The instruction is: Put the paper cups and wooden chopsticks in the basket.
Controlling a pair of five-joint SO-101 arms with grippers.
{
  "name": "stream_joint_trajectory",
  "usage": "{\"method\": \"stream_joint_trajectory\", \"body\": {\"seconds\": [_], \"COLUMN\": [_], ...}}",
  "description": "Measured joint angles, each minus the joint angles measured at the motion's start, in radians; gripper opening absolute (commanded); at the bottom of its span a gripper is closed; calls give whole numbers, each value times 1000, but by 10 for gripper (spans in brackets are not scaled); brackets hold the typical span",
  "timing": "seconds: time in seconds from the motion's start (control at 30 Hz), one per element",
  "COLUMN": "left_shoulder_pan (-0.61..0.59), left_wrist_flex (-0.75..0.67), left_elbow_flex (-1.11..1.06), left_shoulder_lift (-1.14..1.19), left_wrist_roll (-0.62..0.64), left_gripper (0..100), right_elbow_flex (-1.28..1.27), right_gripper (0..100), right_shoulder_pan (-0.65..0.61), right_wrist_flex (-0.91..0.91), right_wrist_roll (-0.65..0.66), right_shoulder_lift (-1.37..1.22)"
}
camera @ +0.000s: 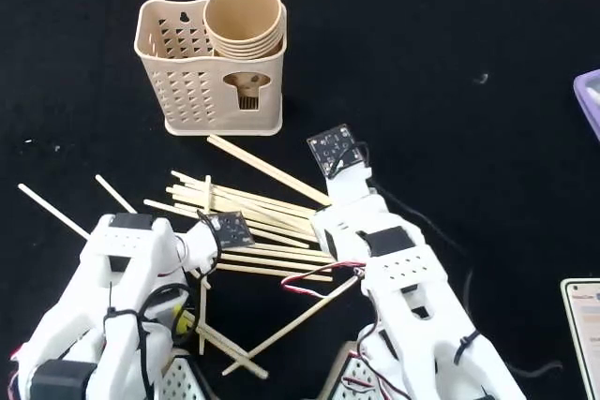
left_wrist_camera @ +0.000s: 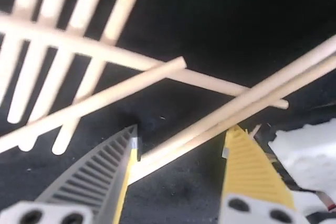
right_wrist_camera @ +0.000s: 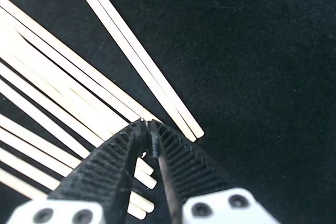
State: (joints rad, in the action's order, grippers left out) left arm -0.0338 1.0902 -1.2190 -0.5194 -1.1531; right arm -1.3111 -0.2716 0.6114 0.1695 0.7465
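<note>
Entry: progress check.

Cups: done, as far as I can judge. The paper cups (camera: 244, 16) sit nested as one stack inside the basket (camera: 187, 91), at its right end. The basket stands upright on the table (camera: 450, 91), near the far edge and left of centre. I see no loose cups on the table.

Chopsticks: not started, by the look of it. The wooden chopsticks (camera: 253, 222) lie scattered flat on the table between the basket and the arm bases. Most form a rough fan at mid-table, with a few strays toward the near left corner. I see none in the basket, though its left compartment is not fully visible to me.

Left gripper (left_wrist_camera: 184, 140): jaws wide apart, low over the table. A pair of sticks (left_wrist_camera: 220, 119) runs diagonally through the gap. The grey finger (left_wrist_camera: 105, 171) is just beside that pair, and I cannot confirm contact. Nothing is gripped.

Right gripper (right_wrist_camera: 147, 124): fingertips closed together, poised over the edge of the fan. A stick end lies just under the tips. I cannot tell whether anything is pinched, and it looks empty to me.
</note>
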Motion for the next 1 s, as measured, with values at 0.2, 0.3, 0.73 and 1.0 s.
{"method": "stream_joint_trajectory", "body": {"seconds": [0.2,0.3,0.73,1.0], "left_shoulder_pan": [0,2,2,2], "left_wrist_flex": [-2,37,229,175], "left_elbow_flex": [5,34,226,193], "left_shoulder_lift": [2,12,15,17], "left_wrist_roll": [23,23,25,25], "left_gripper": [130,130,104,216], "right_elbow_flex": [0,0,0,-11], "right_gripper": [15,15,15,15], "right_shoulder_pan": [0,0,0,0], "right_wrist_flex": [0,0,-17,-20], "right_wrist_roll": [0,0,0,0], "right_shoulder_lift": [0,0,0,0]}}
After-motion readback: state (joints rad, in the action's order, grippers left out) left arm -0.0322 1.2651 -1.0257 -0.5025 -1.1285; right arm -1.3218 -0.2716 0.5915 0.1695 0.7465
